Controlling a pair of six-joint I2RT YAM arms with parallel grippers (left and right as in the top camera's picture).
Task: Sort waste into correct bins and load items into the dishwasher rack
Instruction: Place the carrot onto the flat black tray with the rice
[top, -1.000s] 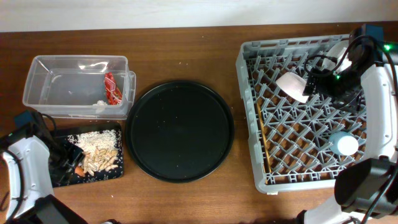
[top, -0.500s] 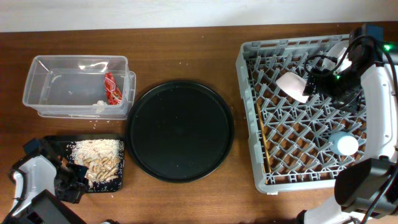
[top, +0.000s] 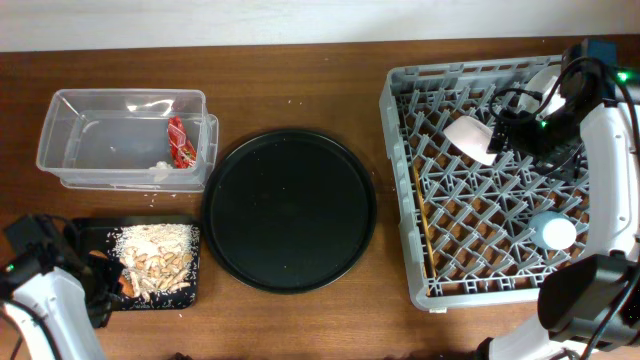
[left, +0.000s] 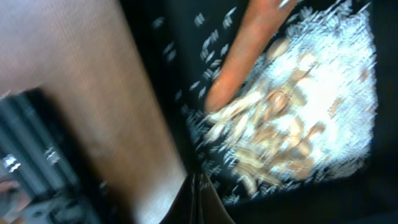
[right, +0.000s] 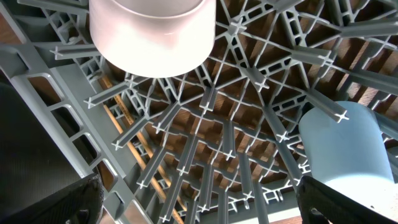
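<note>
Left arm has drawn back from black tray (sausage inside).

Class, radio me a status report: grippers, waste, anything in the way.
Right gripper open over the rack, bowl just ahead. Left gripper at the black tray, state unclear. Sausage and scraps in that tray, wrapper in the clear tub. Nothing seen blocking.

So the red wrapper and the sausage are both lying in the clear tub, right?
Not quite. The wrapper is in the clear tub, but the sausage is not. It lies in the black tray beside the scraps, as the left wrist view shows.
</note>
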